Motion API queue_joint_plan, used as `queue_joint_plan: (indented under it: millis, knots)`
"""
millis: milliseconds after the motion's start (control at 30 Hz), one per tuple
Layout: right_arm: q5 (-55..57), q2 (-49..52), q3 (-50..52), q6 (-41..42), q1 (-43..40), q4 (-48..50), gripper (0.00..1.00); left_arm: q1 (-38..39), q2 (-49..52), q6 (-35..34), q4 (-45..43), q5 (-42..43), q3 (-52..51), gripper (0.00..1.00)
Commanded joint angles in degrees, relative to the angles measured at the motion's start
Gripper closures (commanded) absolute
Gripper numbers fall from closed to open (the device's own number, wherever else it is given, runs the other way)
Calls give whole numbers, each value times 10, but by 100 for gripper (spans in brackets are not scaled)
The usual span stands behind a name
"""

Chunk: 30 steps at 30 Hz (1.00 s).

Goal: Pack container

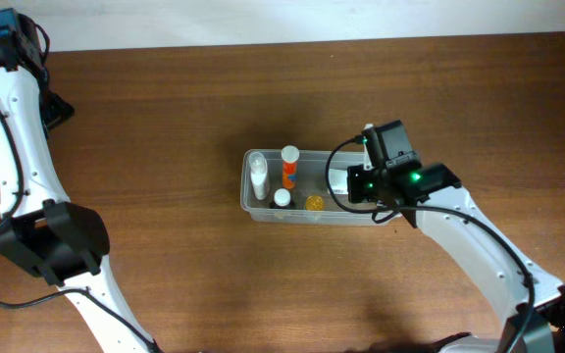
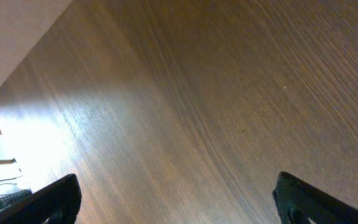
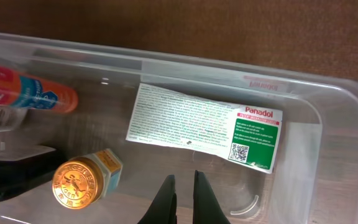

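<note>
Clenched on nothing, right gripper [image 3: 183, 182] over clear shallow rectangular plastic container [image 3: 328, 87] mid-table; just beside, round gold-lidded jar [image 3: 79, 182]; beyond, white-and-green Panadol packet [image 3: 204, 127], orange tube [image 3: 42, 93]. Far off, left gripper [image 2: 176, 196] spread wide, empty, above brown wooden table [image 2: 197, 93].

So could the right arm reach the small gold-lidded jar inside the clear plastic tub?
Probably yes: the right gripper hangs just beside the jar, tub open-topped, though its jaws are shut.

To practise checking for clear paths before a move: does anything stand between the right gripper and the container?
Nothing visible does. The right gripper, shut, hangs directly over the right end of the container. Below it lies only the Panadol box, flat on the container's floor.
</note>
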<state>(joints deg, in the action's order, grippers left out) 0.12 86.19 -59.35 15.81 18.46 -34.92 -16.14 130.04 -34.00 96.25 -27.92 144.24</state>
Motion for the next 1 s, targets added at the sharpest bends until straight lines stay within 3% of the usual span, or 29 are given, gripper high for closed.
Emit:
queue_joint_plan:
  millis: [0, 600, 967]
  knots:
    - [5, 21, 0, -3, -1, -2, 96, 2, 2, 4, 0, -8, 11, 1]
    - [5, 155, 0, 11, -1, 54, 96, 2, 2, 4, 0, -8, 11, 1]
    - [3, 108, -1, 9, -1, 39, 96, 2, 2, 4, 0, -8, 11, 1]
